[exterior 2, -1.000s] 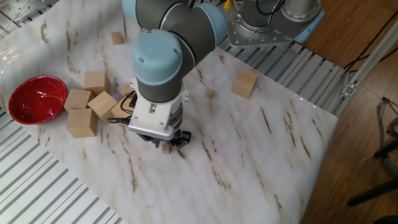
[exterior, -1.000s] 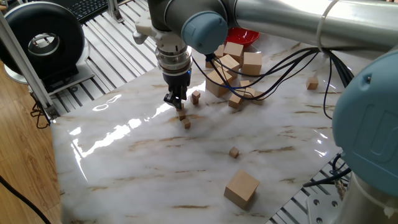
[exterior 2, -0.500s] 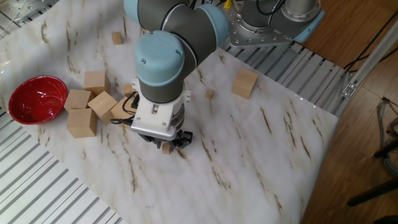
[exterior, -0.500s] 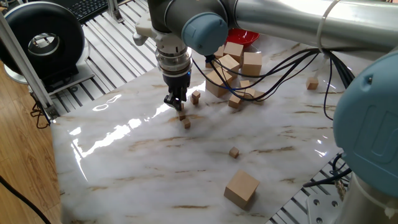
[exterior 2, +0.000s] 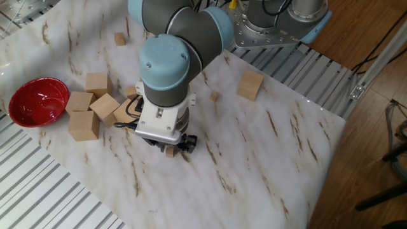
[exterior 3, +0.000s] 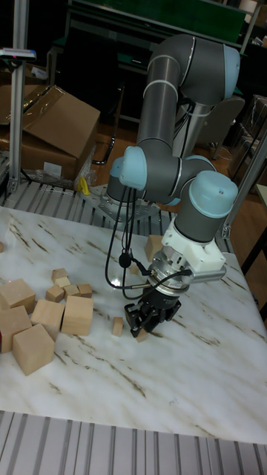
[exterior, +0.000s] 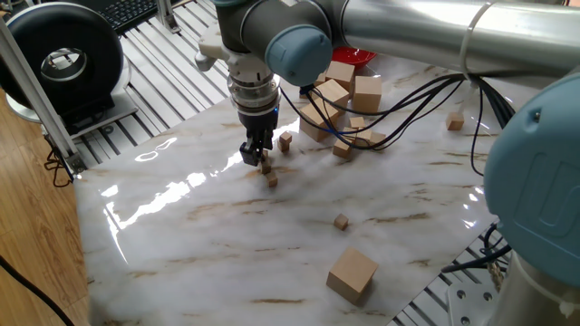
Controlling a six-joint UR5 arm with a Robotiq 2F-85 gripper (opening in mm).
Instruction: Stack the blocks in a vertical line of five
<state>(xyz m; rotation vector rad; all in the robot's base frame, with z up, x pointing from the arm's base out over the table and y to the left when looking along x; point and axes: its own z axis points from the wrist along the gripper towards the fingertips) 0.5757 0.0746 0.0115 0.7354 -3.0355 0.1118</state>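
Note:
My gripper [exterior: 259, 160] points straight down at the marble table [exterior: 199, 226], its fingertips low around one of the tiny plain wood blocks [exterior: 265, 167], and it looks open. In the other fixed view that block [exterior 2: 170, 151] peeks out under the gripper [exterior 2: 172, 145]; the tall fixed view shows the same block [exterior 3: 141, 335] under the gripper [exterior 3: 148, 324]. A second tiny block [exterior: 272, 181] lies just in front of it, a third block [exterior: 285, 141] just behind, and another tiny block [exterior: 341, 222] lies alone toward the front. The third block lies on top of another tiny block.
A pile of medium and large wooden cubes [exterior: 340, 100] sits behind the gripper beside a red bowl [exterior 2: 35, 102]. One large cube [exterior: 352, 274] stands near the front edge. Black cables [exterior: 408, 100] hang from the arm over the pile.
The gripper has shifted slightly down. The blocks have not moved.

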